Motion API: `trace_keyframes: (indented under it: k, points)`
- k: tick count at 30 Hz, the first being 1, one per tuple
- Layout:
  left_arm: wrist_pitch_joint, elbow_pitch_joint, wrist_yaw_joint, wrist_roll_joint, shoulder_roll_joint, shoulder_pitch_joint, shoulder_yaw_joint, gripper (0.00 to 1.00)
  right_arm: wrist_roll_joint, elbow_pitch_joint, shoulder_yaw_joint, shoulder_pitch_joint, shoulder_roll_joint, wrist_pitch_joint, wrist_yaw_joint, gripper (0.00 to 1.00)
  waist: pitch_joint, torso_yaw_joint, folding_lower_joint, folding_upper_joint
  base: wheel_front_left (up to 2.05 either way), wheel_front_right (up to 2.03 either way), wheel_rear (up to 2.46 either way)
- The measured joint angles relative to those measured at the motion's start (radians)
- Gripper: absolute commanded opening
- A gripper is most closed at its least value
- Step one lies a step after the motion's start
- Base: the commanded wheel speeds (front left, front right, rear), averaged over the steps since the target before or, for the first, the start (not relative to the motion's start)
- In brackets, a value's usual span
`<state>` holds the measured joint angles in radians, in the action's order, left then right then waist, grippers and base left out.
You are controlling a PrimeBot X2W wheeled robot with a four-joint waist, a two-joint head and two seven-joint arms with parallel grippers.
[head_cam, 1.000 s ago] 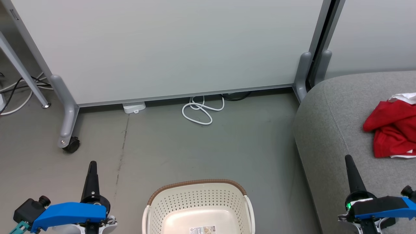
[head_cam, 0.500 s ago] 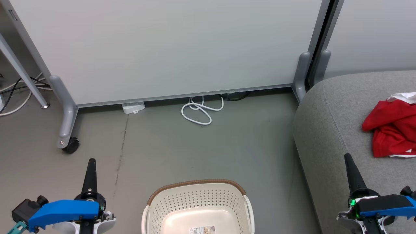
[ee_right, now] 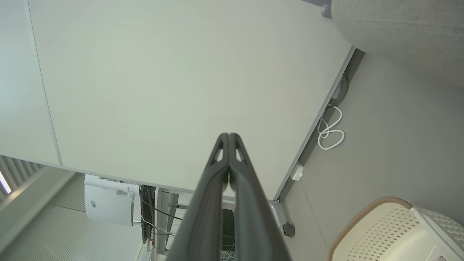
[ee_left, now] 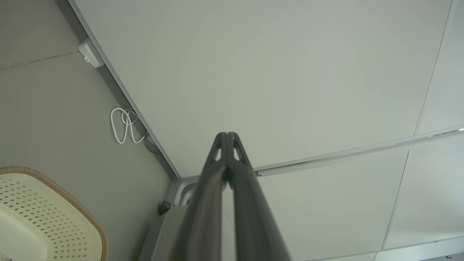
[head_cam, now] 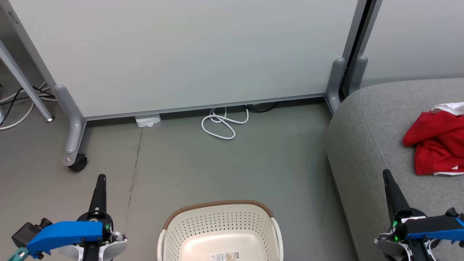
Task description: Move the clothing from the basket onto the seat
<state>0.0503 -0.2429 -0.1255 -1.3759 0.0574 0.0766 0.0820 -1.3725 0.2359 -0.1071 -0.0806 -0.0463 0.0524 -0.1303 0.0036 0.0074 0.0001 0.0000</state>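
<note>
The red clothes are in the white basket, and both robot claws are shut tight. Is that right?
Not quite: the head view shows the clothing lying on the grey seat, not in the basket. The left gripper and right gripper are shut, as you said.

This looks like an office workroom. Pale partition panels (head_cam: 181, 54) on grey castor feet (head_cam: 73, 139) stand at the far side, a loose white cable (head_cam: 219, 121) lies on the bare grey floor (head_cam: 217, 170), and a grey upholstered seat (head_cam: 366, 137) sits at the right.
</note>
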Motion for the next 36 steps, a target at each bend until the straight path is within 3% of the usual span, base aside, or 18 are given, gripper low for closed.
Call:
trace_keyframes:
  k: [36]
  points:
    - [0.063,-0.002,0.000,-0.239,-0.005,0.027,0.029,0.00,-0.239,0.009,-0.006,-0.023,-0.001,0.061,0.000,0.00,0.000,-0.007,-0.0001,0.0000,0.00,0.00,0.00]
